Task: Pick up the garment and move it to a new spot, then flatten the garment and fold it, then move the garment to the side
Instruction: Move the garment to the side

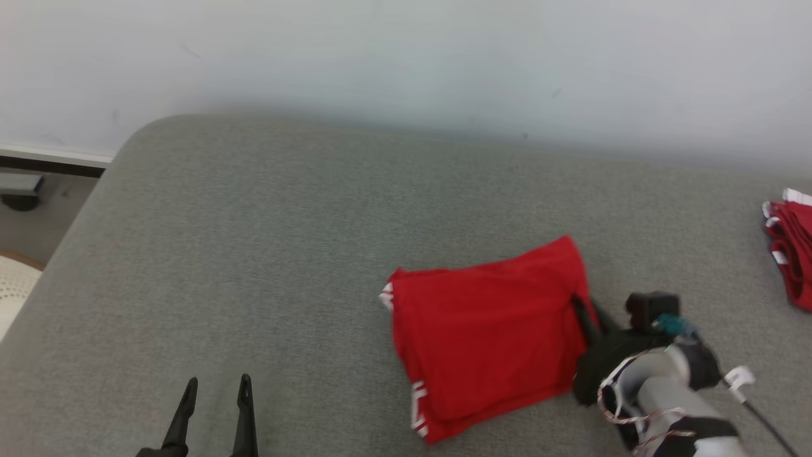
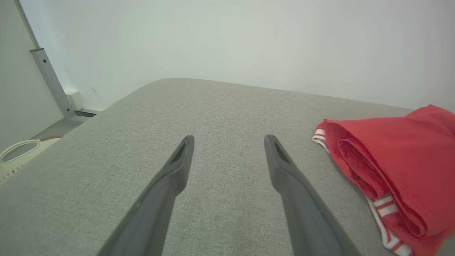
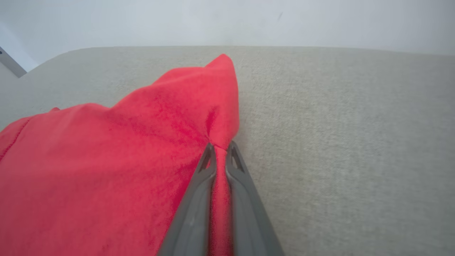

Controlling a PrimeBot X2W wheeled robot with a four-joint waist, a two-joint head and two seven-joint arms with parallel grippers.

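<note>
A folded red garment [image 1: 488, 330] with white striped trim lies on the grey cushion [image 1: 285, 254], right of centre. My right gripper [image 1: 578, 304] is shut on its right edge; in the right wrist view the red cloth [image 3: 124, 160] is pinched between the two fingers of that gripper [image 3: 220, 147] and rises in a small peak. My left gripper [image 1: 217, 384] stands open at the lower left, well apart from the garment. The left wrist view has the open left gripper [image 2: 229, 140] over bare cushion, with the garment's folded layers [image 2: 398, 156] off to its right.
Another red pile with white trim [image 1: 790, 251] lies at the cushion's far right edge. A pale wall [image 1: 406, 57] stands behind the cushion. Floor and a cream basket [image 2: 17, 153] show past the cushion's left edge.
</note>
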